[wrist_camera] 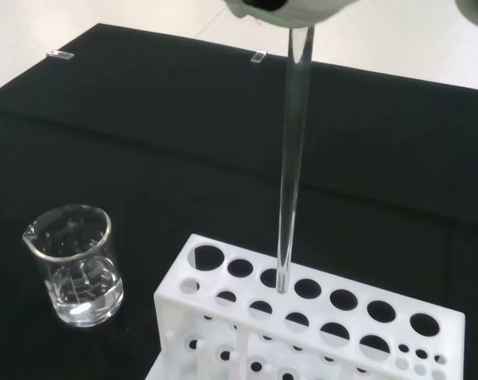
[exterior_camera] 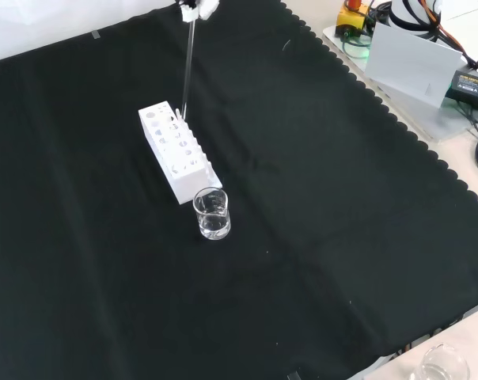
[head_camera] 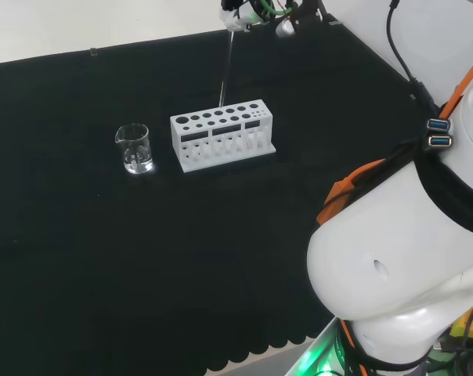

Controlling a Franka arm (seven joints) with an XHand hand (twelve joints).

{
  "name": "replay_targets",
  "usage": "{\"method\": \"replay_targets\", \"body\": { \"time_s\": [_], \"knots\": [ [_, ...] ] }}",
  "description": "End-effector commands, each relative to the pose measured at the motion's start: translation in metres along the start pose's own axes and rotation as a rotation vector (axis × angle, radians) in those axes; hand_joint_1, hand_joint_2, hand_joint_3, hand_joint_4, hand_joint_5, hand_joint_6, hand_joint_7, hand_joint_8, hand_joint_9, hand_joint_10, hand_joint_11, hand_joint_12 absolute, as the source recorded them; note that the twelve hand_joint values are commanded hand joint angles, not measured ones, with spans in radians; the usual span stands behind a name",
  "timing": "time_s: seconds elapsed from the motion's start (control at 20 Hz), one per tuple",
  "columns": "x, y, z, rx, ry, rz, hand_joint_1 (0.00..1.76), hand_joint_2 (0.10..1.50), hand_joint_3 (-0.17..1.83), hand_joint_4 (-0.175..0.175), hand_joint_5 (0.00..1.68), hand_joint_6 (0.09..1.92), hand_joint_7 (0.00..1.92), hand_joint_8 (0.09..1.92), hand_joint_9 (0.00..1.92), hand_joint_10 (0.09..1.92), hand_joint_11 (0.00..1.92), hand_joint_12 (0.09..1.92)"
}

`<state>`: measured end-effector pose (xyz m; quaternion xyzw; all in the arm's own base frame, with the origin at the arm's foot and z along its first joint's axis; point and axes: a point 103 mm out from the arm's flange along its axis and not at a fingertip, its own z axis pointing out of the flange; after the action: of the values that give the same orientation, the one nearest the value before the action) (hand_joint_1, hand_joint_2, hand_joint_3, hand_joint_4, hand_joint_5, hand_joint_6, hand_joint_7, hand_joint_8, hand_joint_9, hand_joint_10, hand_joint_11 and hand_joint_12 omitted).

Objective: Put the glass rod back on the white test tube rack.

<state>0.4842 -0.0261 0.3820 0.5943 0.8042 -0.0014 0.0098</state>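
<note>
Head view: hand (head_camera: 240,17) at the top edge, pinching the upper end of the glass rod (head_camera: 225,70); rod hanging nearly upright, its lower tip reaching the back row of the white test tube rack (head_camera: 222,134). Beaker (head_camera: 134,149) standing just left of the rack on the tabletop (head_camera: 103,258).

Front view: hand (exterior_camera: 196,9) holding the rod (exterior_camera: 188,67) over the rack's (exterior_camera: 176,150) far end; beaker (exterior_camera: 212,214) sitting at the near end.

Wrist view: rod (wrist_camera: 293,158) tip meeting the rack (wrist_camera: 318,317) at one back-row hole; whether it is entering cannot be told.

Handling note: keeping the rod vertical and centred on the hole, lowering slowly, and releasing only once it is seated looks advisable.
</note>
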Motion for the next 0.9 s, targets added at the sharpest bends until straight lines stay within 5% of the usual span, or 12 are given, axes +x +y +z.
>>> {"method": "replay_targets", "body": {
  "time_s": [0.05, 0.9],
  "knots": [
    [-0.001, 0.007, 0.006, 0.001, 0.017, 0.002, 1.32, 1.04, -0.17, -0.175, 1.37, 0.33, 1.42, 0.34, 1.83, 0.38, 1.71, 0.53],
    [-0.018, 0.002, 0.024, 0.018, 0.018, 0.027, 1.32, 1.04, -0.17, -0.175, 1.38, 0.33, 1.42, 0.33, 1.83, 0.38, 1.71, 0.53]
  ]
}}
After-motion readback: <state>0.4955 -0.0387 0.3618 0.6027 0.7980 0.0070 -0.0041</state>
